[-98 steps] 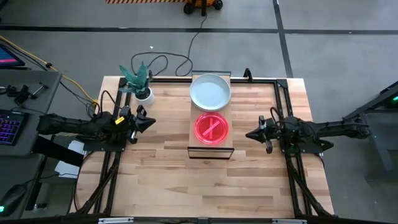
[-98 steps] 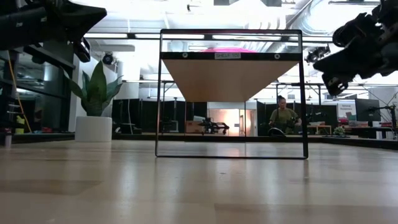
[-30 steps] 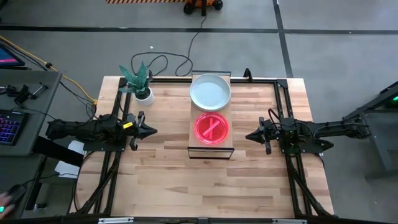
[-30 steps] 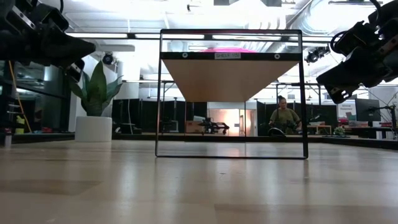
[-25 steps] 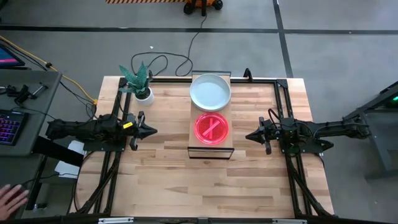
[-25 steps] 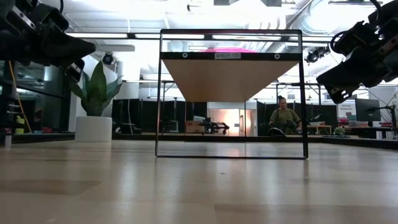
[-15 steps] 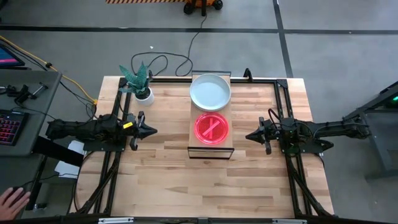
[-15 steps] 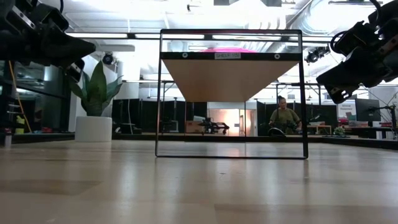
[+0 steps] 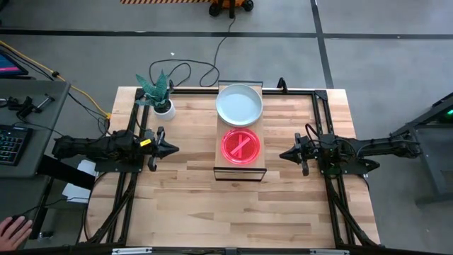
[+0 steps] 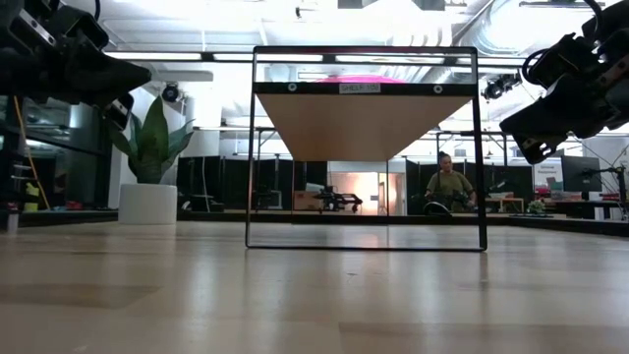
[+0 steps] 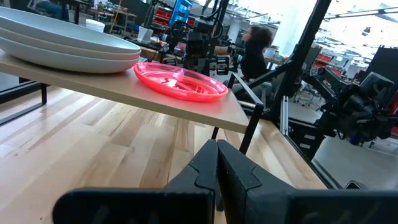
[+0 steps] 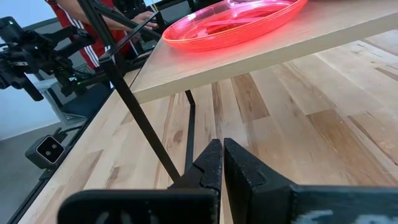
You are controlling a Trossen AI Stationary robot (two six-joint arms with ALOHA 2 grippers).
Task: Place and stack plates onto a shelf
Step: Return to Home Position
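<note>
1. Shelf (image 9: 241, 170): parked in the middle of the table (image 9: 184, 205), right between the two arms, carrying every plate in view.
2. Plates: pale stack (image 9: 239, 104) at the far end of the board, pink stack (image 9: 241, 146) at the near end, just beside each other with no overlap. Several pale rims visible from the left wrist; can't tell the pink count.
3. Left gripper (image 9: 172, 149): hovering left of the shelf, level with the pink stack and well apart from it, fingers pinched together on nothing. Looked spread a few seconds back, since closed up and tucked in, then dead still for the last second.
4. Right gripper (image 9: 283, 154): mirror spot on the other side, also clamped together and empty, barely budged over the same stretch.
5. Hand (image 9: 13, 229) of a person down by the desk, well off the table.
6. Upshot, as a guess: stacking finished, both arms parked at rest, nothing left to grab.
</note>
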